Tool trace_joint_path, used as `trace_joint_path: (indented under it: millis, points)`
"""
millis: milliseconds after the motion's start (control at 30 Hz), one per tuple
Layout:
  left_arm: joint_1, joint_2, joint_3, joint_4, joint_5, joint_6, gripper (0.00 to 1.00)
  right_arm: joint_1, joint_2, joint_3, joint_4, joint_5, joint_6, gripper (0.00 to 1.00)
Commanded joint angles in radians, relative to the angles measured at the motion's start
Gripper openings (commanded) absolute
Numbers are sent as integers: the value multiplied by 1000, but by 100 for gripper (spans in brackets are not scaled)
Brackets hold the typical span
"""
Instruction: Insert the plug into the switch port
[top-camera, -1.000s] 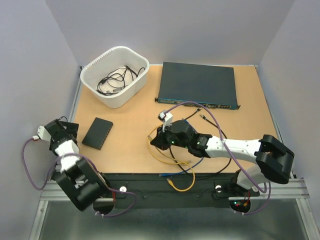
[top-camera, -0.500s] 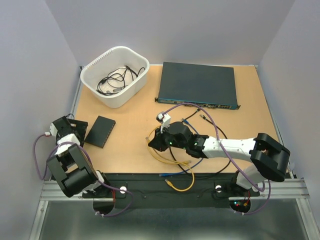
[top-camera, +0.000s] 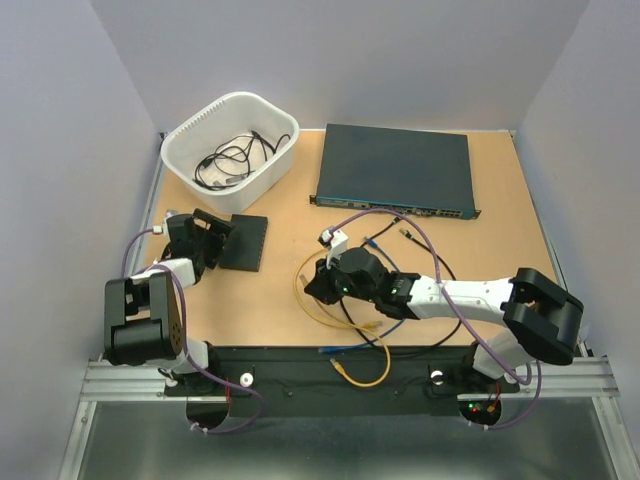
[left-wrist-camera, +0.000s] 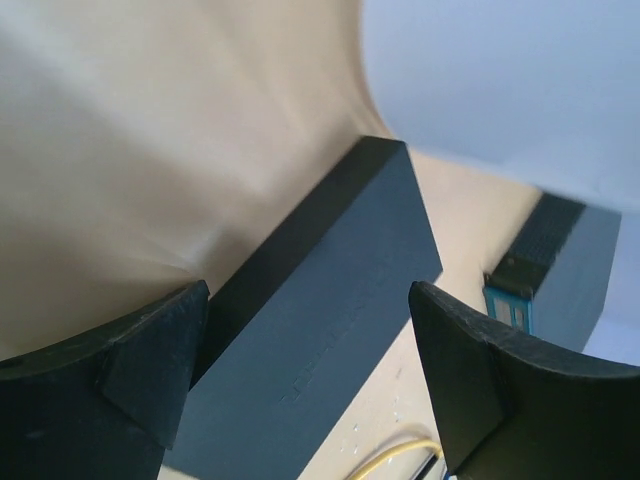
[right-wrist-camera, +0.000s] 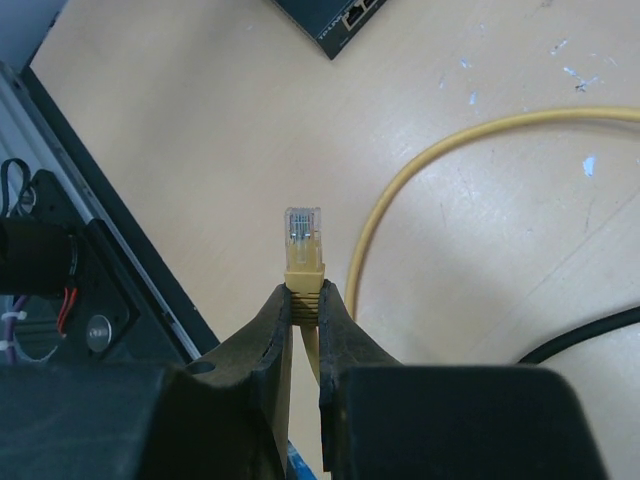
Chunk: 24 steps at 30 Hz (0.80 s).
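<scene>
The small flat black box (top-camera: 245, 242) lies on the table left of centre. My left gripper (top-camera: 217, 243) is open and straddles the box's left end. In the left wrist view the box (left-wrist-camera: 330, 330) sits between the fingers, against the left finger (left-wrist-camera: 150, 370) with a gap at the right one. My right gripper (top-camera: 314, 287) is shut on the yellow plug (right-wrist-camera: 304, 240), whose clear tip points toward the box. A corner of the box (right-wrist-camera: 335, 25) with a port shows at the top of the right wrist view.
A large dark switch unit (top-camera: 395, 170) lies at the back, also in the left wrist view (left-wrist-camera: 565, 270). A white bin (top-camera: 230, 150) holds black cables at the back left. Yellow, black and blue cables (top-camera: 350, 320) lie loose under the right arm.
My left gripper has swung away from the table's left edge toward the middle. The small black box has shifted right and farther back with it and has turned. The right gripper has hardly moved.
</scene>
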Motion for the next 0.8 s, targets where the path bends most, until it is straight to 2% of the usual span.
trace_joint_path:
  millis: [0,167,400,567,767]
  points:
    - [-37,43,-31,65,65,93,94,9,0,7,-4,59,-5,0]
    - [-38,2,-42,76,-28,183,95,9,74,70,-58,134,-31,0]
    - [-37,3,1,125,-76,266,95,6,204,216,-121,246,-85,0]
    - [-52,69,41,168,-59,337,94,-13,309,334,-152,255,-120,0]
    - [-148,151,119,174,-5,444,86,-34,439,451,-175,246,-140,0]
